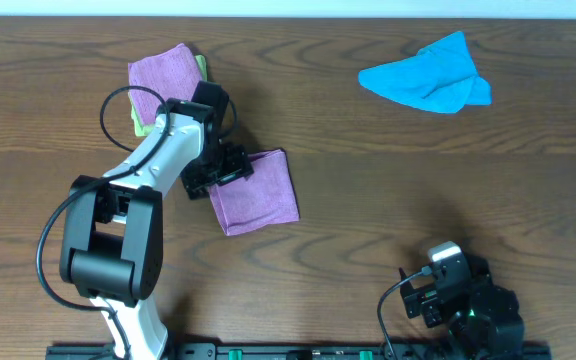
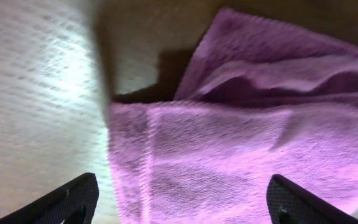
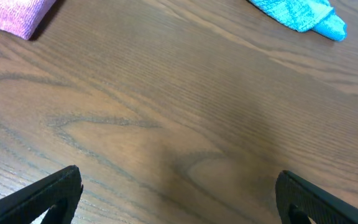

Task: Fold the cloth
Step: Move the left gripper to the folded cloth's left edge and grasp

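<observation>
A purple cloth (image 1: 258, 192) lies folded into a rough square on the wooden table, left of centre. My left gripper (image 1: 218, 170) hovers at its upper-left edge, open, with nothing between the fingers. In the left wrist view the purple cloth (image 2: 241, 143) fills the right and lower part of the frame, a folded layer over a lower one, and the left gripper (image 2: 182, 202) straddles its near edge. My right gripper (image 1: 446, 290) hovers open and empty at the front right; in its wrist view the right gripper (image 3: 179, 196) shows only bare table between the fingers.
A second folded purple cloth (image 1: 166, 72) lies on a yellow-green cloth (image 1: 138, 118) at the back left. A crumpled blue cloth (image 1: 430, 76) lies at the back right and shows in the right wrist view (image 3: 300, 14). The table's front edge runs along the bottom.
</observation>
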### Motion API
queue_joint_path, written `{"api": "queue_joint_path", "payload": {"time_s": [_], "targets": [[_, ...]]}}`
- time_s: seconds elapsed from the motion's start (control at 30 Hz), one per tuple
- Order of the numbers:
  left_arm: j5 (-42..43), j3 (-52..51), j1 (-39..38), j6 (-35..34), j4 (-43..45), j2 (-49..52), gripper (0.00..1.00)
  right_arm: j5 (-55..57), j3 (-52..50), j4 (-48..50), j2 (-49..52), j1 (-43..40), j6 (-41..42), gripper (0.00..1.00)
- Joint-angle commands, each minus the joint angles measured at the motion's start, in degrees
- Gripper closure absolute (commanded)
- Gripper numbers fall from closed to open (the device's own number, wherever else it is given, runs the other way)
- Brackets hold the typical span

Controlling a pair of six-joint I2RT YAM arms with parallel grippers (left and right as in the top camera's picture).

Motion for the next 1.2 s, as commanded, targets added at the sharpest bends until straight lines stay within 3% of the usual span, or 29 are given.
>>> {"api": "queue_joint_path", "payload": {"time_s": [0.0,0.3,0.6,0.8,1.17], "targets": [[-2.89,0.11,-0.02,4.96,-0.98,-1.88,0.12,-0.22,-0.28,-0.11,0.07,-0.11,-0.76,0.01],[-3.96,-3.45,2.99,5.92,-0.02,-5.01,0.2,-0.22,-0.28,-0.11,0.07,-0.11,-0.76,0.01],[1.53,-9.01,4.17,4.59,11.06,-5.2,0.23,-0.22,-0.28,-0.11,0.07,-0.11,-0.76,0.01],[2.73,-9.75,4.22,4.13,15.98,-5.2,0.38,-0.22,-0.28,-0.11,0.07,-0.11,-0.76,0.01],[4.68,-15.45,5.14,1.95,17.84,-5.2,0.37,-0.22,-0.28,-0.11,0.07,-0.11,-0.76,0.01]]}}
